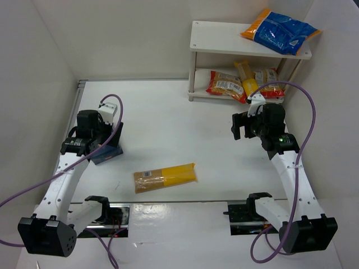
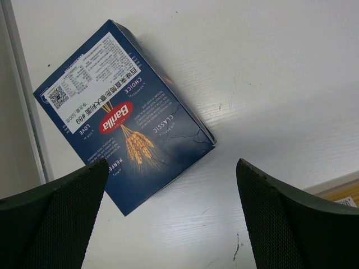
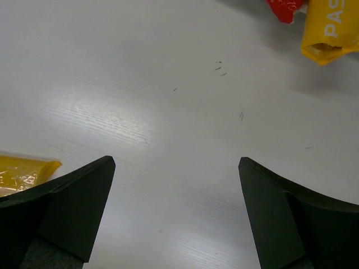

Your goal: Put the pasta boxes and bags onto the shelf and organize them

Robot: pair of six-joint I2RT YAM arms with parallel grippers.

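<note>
Lying flat at the smooth white table's (image 1: 185, 129) left edge, one dark-blue cardboard carton (image 2: 123, 112) sits just ahead of the left gripper (image 2: 171, 179), whose jaws are spread and empty. The right gripper (image 3: 175, 168) is spread likewise. One slim yellow spaghetti packet (image 1: 164, 177) lies mid-table. The white two-tier shelf (image 1: 219, 39) holds one glossy blue-and-orange bag (image 1: 280, 31) on top. Below are two crinkly red-and-yellow bags (image 1: 224, 84) and a second yellow packet (image 1: 245, 75).
</note>
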